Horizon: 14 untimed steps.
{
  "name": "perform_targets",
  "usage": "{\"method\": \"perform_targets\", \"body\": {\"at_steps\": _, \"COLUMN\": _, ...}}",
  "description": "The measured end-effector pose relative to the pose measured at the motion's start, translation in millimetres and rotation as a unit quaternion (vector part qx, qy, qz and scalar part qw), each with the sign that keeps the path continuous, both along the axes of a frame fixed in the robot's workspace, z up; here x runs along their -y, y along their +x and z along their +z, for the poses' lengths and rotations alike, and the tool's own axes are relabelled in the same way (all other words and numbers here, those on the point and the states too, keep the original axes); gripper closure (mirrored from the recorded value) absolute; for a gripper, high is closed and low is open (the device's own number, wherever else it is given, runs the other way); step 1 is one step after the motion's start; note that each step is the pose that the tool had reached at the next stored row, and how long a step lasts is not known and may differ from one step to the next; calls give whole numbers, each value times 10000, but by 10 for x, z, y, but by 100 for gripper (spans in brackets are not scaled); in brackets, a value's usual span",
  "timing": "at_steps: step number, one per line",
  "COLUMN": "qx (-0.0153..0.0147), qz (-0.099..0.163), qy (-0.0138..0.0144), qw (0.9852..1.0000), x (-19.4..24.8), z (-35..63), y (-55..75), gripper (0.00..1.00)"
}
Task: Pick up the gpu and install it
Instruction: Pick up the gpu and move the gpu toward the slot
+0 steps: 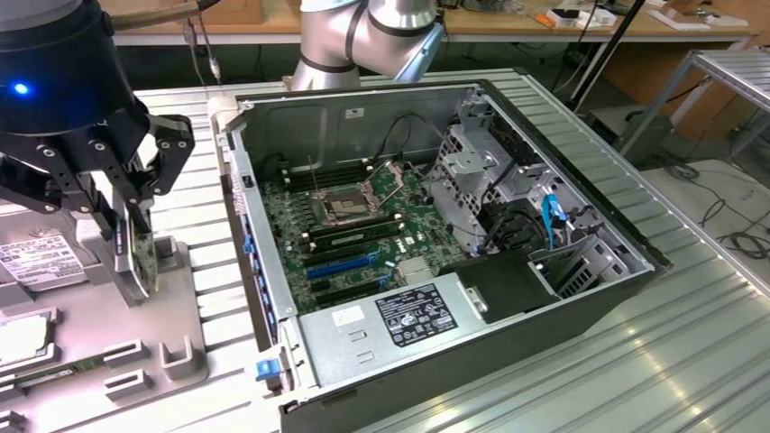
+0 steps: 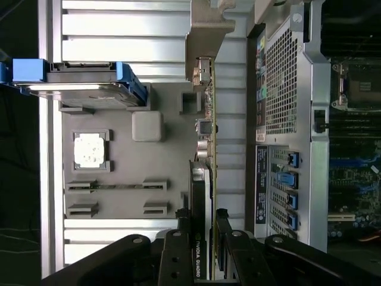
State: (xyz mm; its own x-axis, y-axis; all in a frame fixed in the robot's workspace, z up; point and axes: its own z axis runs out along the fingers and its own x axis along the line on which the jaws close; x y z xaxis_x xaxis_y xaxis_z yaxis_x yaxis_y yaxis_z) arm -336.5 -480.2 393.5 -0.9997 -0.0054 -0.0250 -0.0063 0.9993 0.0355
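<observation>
Evidently, in the exterior view the gripper [image 1: 130, 225] is seen closed on the gpu [image 1: 135, 262], which is held upright on its edge over the grey parts tray [image 1: 205, 325], near the tray edge that faces the open computer case [image 1: 481, 374] on the slatted metal table [image 1: 673, 361]. Whether the card's lower edge is clear of the tray's holder blocks cannot be told. A hard drive [image 1: 31, 262] with a white label lies at the tray's far edge from the case, and a power supply label [image 1: 416, 311] is seen inside the case; neither can be read. In the wrist view the gpu [image 2: 201, 185] is seen edge-on, pinched from both faces by the gripper [image 2: 206, 223], with 1 finger on each side. The words "NVIDIA QUADRO" can be read on the card just by the fingers. On the tray [image 2: 119, 161] a processor [image 2: 91, 149] and a blue-railed drive [image 2: 83, 89] are laid well apart from the card. The lift is judged best done straight and vertical, with the card kept square in the grip, so that nothing is scraped against the holder.
</observation>
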Motion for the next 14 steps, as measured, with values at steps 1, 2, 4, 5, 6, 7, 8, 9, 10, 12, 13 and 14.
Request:
{"method": "perform_targets", "body": {"at_steps": 1, "qx": 0, "qz": 0, "qy": 0, "qw": 10000, "x": 0, "z": 41, "y": 0, "gripper": 73}}
{"method": "perform_targets", "body": {"at_steps": 2, "qx": 0, "qz": 0, "qy": 0, "qw": 10000, "x": 0, "z": 61, "y": 0, "gripper": 73}}
{"method": "perform_targets", "body": {"at_steps": 4, "qx": 0, "qz": 0, "qy": 0, "qw": 10000, "x": 0, "z": 103, "y": -1, "gripper": 73}}
{"method": "perform_targets", "body": {"at_steps": 5, "qx": 0, "qz": 0, "qy": 0, "qw": 10000, "x": 0, "z": 125, "y": -1, "gripper": 73}}
{"method": "perform_targets", "body": {"at_steps": 6, "qx": 0, "qz": 0, "qy": 0, "qw": 10000, "x": 0, "z": 145, "y": -1, "gripper": 73}}
{"method": "perform_targets", "body": {"at_steps": 7, "qx": 0, "qz": 0, "qy": 0, "qw": 10000, "x": 0, "z": 169, "y": -1, "gripper": 73}}
{"method": "perform_targets", "body": {"at_steps": 8, "qx": 0, "qz": 0, "qy": 0, "qw": 10000, "x": 0, "z": 180, "y": -1, "gripper": 73}}
{"method": "perform_targets", "body": {"at_steps": 9, "qx": 0, "qz": 0, "qy": 0, "qw": 10000, "x": 0, "z": 190, "y": -1, "gripper": 73}}
{"method": "perform_targets", "body": {"at_steps": 10, "qx": 0, "qz": 0, "qy": 0, "qw": 10000, "x": 0, "z": 209, "y": -1, "gripper": 73}}
{"method": "perform_targets", "body": {"at_steps": 12, "qx": 0, "qz": 0, "qy": 1, "qw": 10000, "x": 0, "z": 232, "y": -1, "gripper": 73}}
{"method": "perform_targets", "body": {"at_steps": 13, "qx": 0, "qz": 0, "qy": 0, "qw": 10000, "x": 0, "z": 248, "y": -1, "gripper": 73}}
{"method": "perform_targets", "body": {"at_steps": 14, "qx": 0, "qz": 0, "qy": 0, "qw": 10000, "x": 0, "z": 267, "y": -1, "gripper": 73}}
